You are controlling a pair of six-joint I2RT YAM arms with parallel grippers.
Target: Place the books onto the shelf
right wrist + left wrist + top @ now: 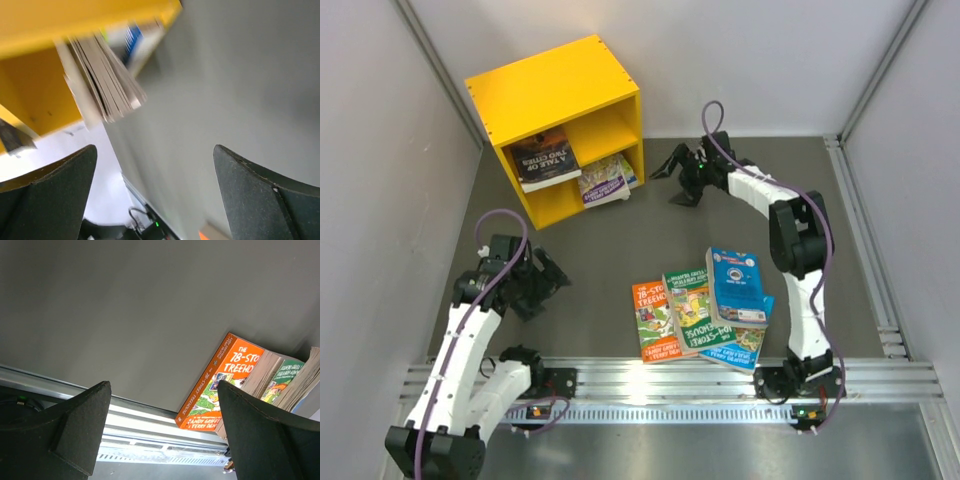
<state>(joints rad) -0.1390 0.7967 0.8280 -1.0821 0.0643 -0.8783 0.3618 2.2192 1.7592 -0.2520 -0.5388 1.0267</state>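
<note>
Right arm (790, 235) stretched toward the shelf (545, 85) — right claw (672, 180) spread; left claw (552, 288) spread too.

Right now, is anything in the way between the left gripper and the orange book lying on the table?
Nothing visible does. Only bare table lies between the open left gripper and the orange book; the green book lies beyond it.

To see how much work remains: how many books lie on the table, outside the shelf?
4. An orange book leftmost, a green book beside it, a bright blue book lying on a fourth book at the right. More may be hidden underneath.
</note>
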